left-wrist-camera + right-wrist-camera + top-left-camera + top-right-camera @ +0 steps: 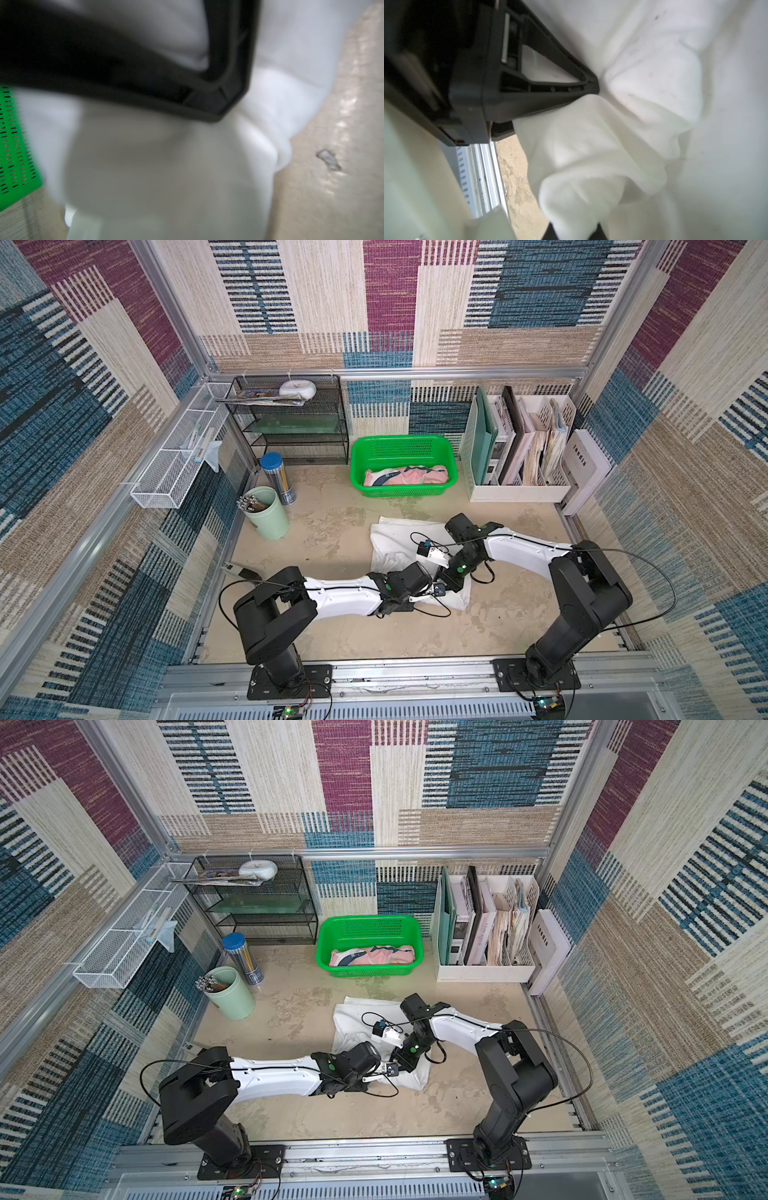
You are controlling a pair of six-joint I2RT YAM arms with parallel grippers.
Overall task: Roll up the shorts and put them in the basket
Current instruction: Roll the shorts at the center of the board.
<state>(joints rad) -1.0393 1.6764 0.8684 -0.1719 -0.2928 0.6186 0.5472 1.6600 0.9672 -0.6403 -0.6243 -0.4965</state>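
The white shorts [395,543] [353,1023] lie crumpled in the middle of the table, in both top views. Both grippers meet at their near right corner. My right gripper [451,583] [575,234] is shut on a fold of the white shorts [591,166], which bulges between its dark tips. My left gripper [434,593] comes in from the left. Its black finger [560,83] pinches into the white cloth in the right wrist view. White cloth [166,176] fills the left wrist view, hiding the left gripper's own tips. The pink shorts [409,477] [374,957] lie rolled in the green basket [399,439].
A mint cup of pens [270,514] and a blue-lidded tube [278,477] stand at the left. A black wire shelf [291,423] is at the back left, a white file organizer [519,448] at the back right. A metal rail [415,672] runs along the front.
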